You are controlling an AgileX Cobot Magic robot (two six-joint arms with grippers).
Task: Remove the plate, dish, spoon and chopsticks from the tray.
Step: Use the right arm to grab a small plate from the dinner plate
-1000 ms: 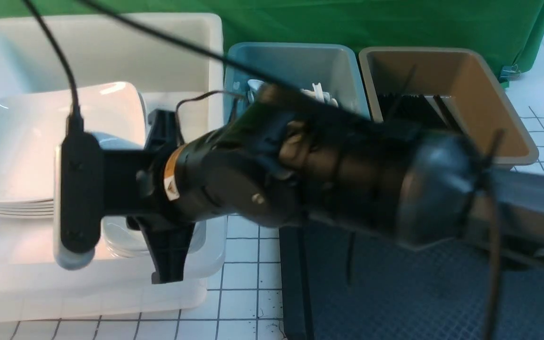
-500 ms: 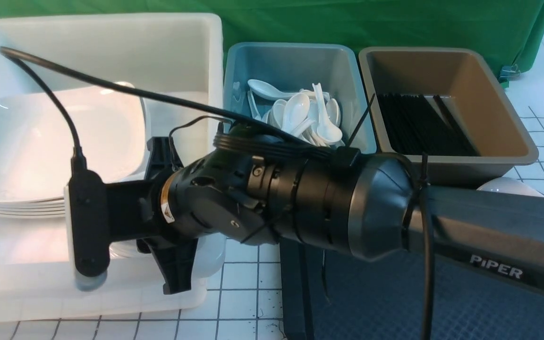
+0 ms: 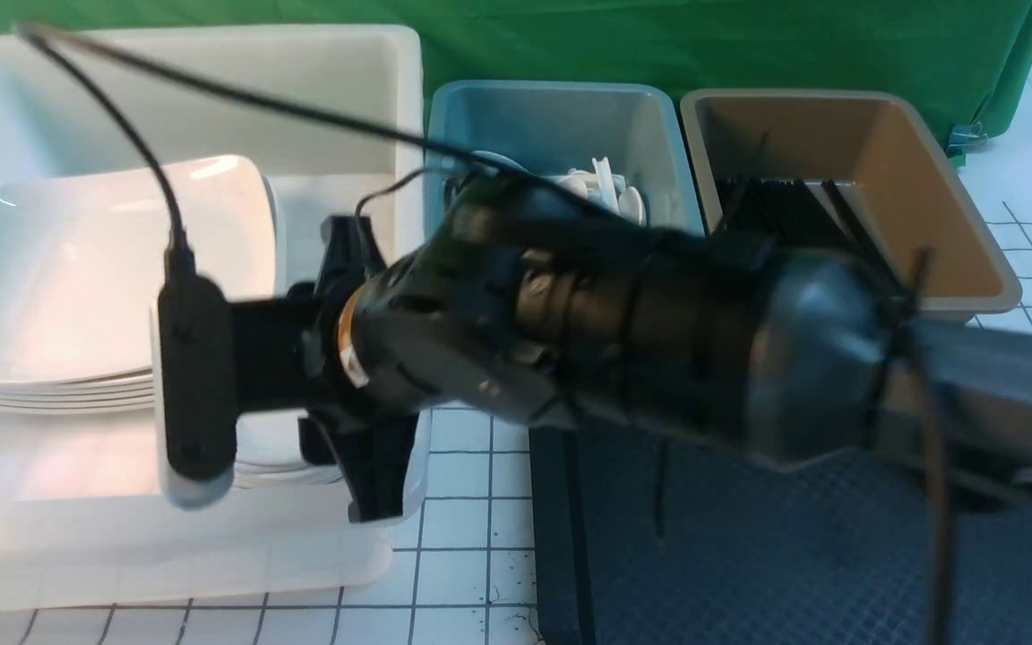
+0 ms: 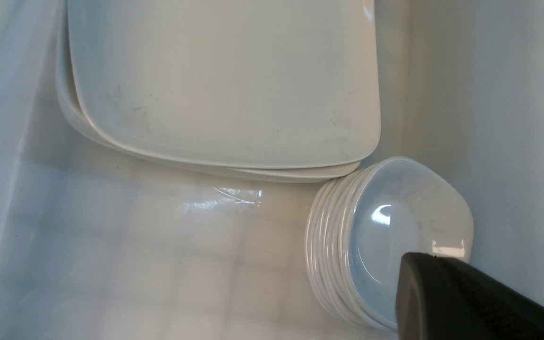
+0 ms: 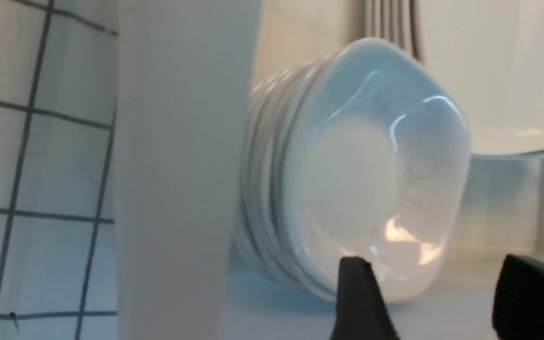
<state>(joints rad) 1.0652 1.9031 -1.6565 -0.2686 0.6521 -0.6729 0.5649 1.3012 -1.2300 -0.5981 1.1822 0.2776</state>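
My right gripper [image 5: 435, 283], fingers spread and empty, sits just by the stack of small dishes [image 5: 371, 179], front view's lower left; my left gripper [image 4: 423, 278] is pressed together.

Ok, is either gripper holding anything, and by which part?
Nothing is held. The right gripper stands open at the rim of the top dish, not clamping it; the left gripper is shut, empty.
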